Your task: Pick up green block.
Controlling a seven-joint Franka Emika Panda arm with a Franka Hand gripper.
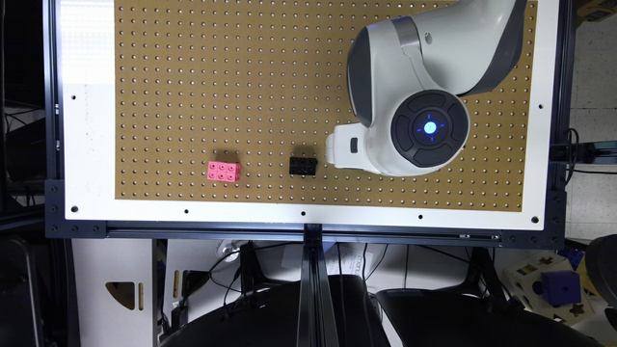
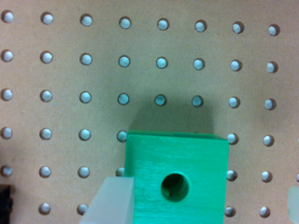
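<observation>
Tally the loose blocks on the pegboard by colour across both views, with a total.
Green: 1, the bright green cube with a round dark hole, seen in the wrist view
Pink: 1, the pink studded brick
Black: 1, the black studded brick
Total: 3

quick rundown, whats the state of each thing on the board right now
green block: on the pegboard, holed face up, one translucent fingertip against its side; a grip cannot be confirmed.
pink studded brick: flat on the pegboard, untouched, toward the exterior view's left.
black studded brick: flat on the pegboard, free, just beside the arm's white end part.
pegboard: level, mounted in a white frame.
</observation>
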